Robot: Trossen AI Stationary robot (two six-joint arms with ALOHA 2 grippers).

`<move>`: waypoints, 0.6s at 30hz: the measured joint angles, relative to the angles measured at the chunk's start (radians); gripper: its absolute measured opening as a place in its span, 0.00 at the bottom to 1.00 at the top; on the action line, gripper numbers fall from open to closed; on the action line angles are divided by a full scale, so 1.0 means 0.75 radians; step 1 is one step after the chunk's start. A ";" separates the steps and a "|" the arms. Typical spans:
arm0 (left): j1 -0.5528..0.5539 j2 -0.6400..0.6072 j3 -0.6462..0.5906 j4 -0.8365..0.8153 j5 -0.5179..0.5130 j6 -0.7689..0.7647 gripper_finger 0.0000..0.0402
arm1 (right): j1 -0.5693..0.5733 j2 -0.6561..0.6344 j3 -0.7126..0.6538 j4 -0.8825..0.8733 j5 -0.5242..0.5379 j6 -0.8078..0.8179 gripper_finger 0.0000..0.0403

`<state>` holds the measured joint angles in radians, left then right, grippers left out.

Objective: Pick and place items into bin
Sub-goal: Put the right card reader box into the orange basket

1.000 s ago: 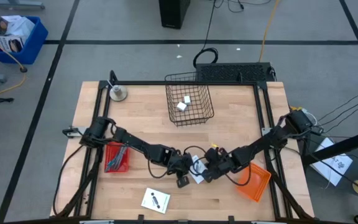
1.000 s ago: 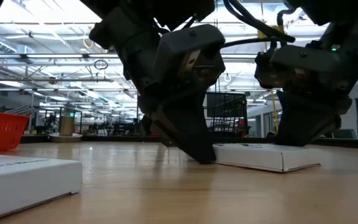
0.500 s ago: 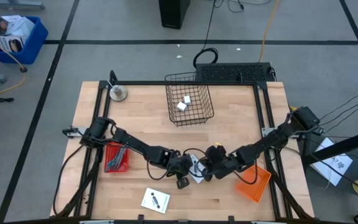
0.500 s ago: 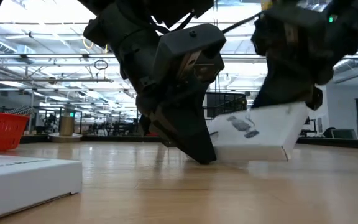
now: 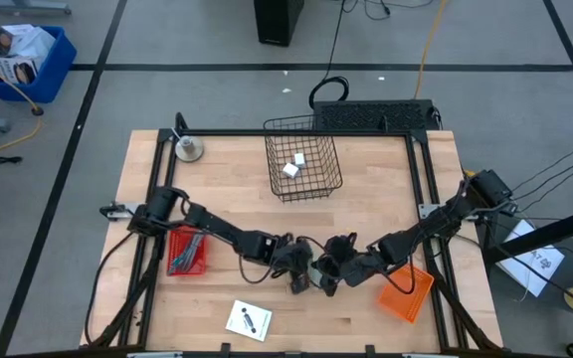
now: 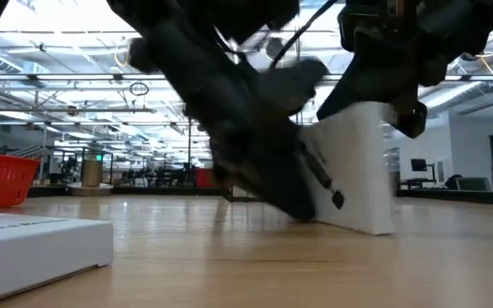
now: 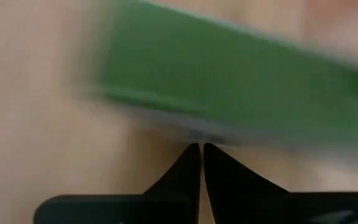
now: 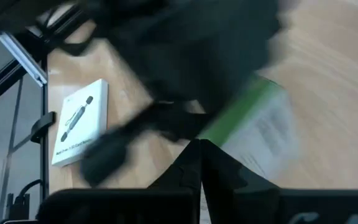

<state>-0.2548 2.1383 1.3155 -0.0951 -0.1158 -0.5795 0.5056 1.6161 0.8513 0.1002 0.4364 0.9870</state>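
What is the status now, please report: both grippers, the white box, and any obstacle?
Left gripper shut, against the white box. Right gripper shut on the white box, box tipped up on its edge. Wire basket far off, path open.

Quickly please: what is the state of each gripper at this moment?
Left gripper: shut, holding nothing, tips against the white box.
Right gripper: shut on the white box, tilting it up on its edge.

My overhead feed is evenly lit and sharp. At worktop [image 6: 229,257] level, bright ceiling lights [image 6: 75,38] backlight the arms into blurred silhouettes. Both wrist feeds smear badly, a green box [image 7: 229,81] streaked.
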 joint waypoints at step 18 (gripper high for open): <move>0.002 0.000 -0.001 -0.011 0.027 -0.002 0.08 | 0.001 -0.002 -0.005 -0.105 0.012 0.027 0.00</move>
<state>-0.2530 2.1380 1.3151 -0.1034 -0.0952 -0.5810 0.5064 1.6146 0.8479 0.0217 0.4454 1.0072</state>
